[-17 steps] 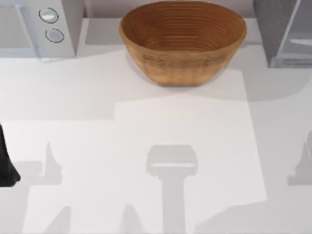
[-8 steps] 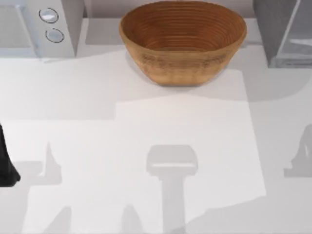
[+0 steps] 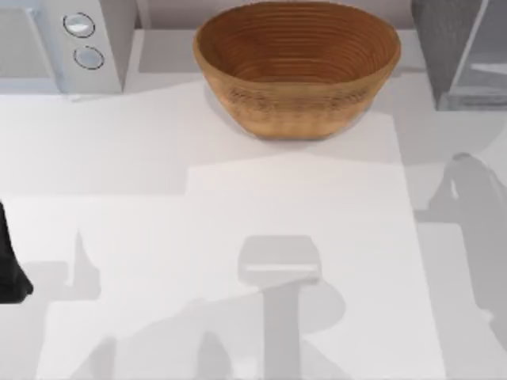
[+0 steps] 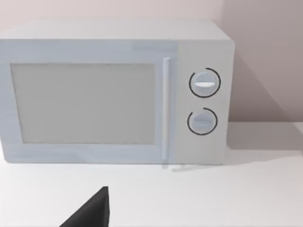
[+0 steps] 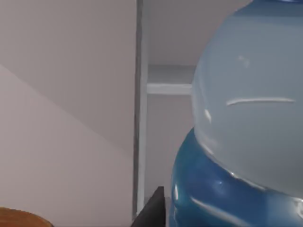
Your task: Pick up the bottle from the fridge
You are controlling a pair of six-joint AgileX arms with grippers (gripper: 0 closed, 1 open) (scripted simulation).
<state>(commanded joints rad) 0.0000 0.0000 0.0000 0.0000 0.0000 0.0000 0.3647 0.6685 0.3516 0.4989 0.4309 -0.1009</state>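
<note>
White table fills the overhead view, with a microwave at eleven o'clock, a woven basket at twelve and the grey fridge at one. At nine o'clock the left arm sits parked. The right wrist camera faces the fridge shelf, pressed close against the bottle, pale body over a blue part. Whether the left gripper's fingers are spread, I cannot tell. My judgement: the bottle is already gripped and being drawn out; next comes carrying it clear of the fridge.

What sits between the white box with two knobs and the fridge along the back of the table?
The woven basket stands between the white box and the fridge, apart from both, in the top view.
</note>
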